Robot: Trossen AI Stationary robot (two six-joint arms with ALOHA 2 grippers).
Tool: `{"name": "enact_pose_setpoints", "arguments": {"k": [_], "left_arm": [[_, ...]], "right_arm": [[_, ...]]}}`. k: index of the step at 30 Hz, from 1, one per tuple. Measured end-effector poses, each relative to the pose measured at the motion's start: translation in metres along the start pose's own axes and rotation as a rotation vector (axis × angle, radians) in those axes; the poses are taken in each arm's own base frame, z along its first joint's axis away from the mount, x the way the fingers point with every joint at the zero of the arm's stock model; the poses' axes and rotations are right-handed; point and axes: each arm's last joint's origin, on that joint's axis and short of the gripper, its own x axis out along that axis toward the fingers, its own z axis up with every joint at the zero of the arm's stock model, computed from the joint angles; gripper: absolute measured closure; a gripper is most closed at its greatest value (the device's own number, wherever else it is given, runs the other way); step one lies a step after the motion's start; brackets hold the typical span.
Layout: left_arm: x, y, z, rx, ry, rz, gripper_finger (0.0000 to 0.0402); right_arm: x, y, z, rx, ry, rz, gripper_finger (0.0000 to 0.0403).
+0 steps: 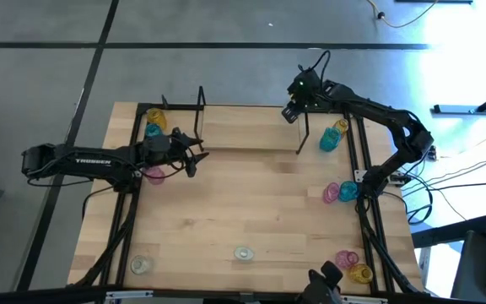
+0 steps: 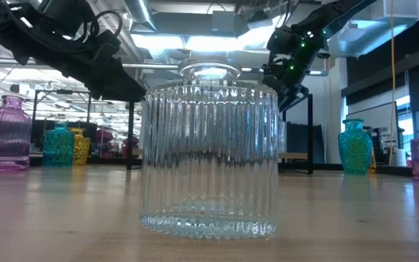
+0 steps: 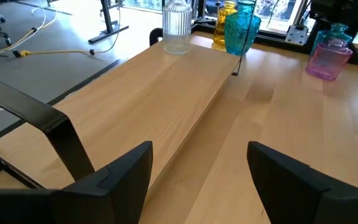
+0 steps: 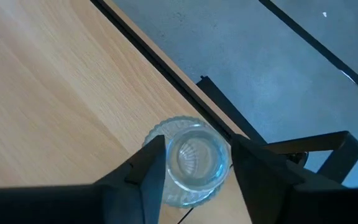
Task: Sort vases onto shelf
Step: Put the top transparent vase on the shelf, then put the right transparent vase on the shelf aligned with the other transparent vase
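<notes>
The shelf (image 1: 243,139) (image 3: 166,93) lies along the table's far side, a black wire frame at each short end. A clear vase (image 4: 194,158) (image 3: 176,25) stands upright on its base at the shelf's right end. My right gripper (image 4: 194,149) (image 1: 292,110) hangs over that vase, slanting down. It is open, one finger close on each side of the vase's neck. My left gripper (image 3: 201,162) (image 1: 197,156) is open at the shelf's left end with nothing between its fingers.
Yellow and teal vases (image 1: 154,125) stand at the far left corner, with a pink one (image 1: 154,173) beneath my left arm. Further coloured vases (image 1: 334,133) (image 1: 340,192) (image 1: 353,264) line the right edge. Clear vases (image 1: 243,252) (image 1: 142,265) stand near the front.
</notes>
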Motion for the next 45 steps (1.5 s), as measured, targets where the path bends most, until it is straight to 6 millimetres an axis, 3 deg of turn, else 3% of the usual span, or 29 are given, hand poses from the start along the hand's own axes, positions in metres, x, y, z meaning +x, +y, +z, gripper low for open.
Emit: {"name": "enact_pose_setpoints", "arguments": {"k": [6,12,16,20,28,38,45], "left_arm": [[0.000,0.000,0.000,0.000,0.000,0.000,0.0145],[0.000,0.000,0.000,0.000,0.000,0.000,0.0145],[0.000,0.000,0.000,0.005,0.000,0.000,0.0145],[0.000,0.000,0.001,0.029,-0.007,-0.001,0.0145],[-0.002,-0.009,0.003,0.066,-0.041,-0.055,0.0145],[-0.006,-0.040,-0.002,0.131,-0.042,-0.251,0.0145],[-0.007,-0.073,-0.021,0.095,0.033,-0.347,0.0145]], "right_arm": [[-0.002,0.000,0.002,-0.027,-0.008,-0.002,0.0205],[-0.024,0.006,0.020,-0.061,-0.020,0.052,0.0204],[-0.049,0.028,0.029,-0.128,-0.042,0.101,0.0204],[-0.076,0.061,0.024,-0.239,-0.106,0.203,0.0204],[-0.111,0.140,-0.021,-0.471,-0.263,0.499,0.0204],[-0.102,0.222,-0.101,-0.545,-0.327,0.695,0.0204],[-0.107,0.263,-0.134,-0.527,-0.348,0.741,0.0204]]}}
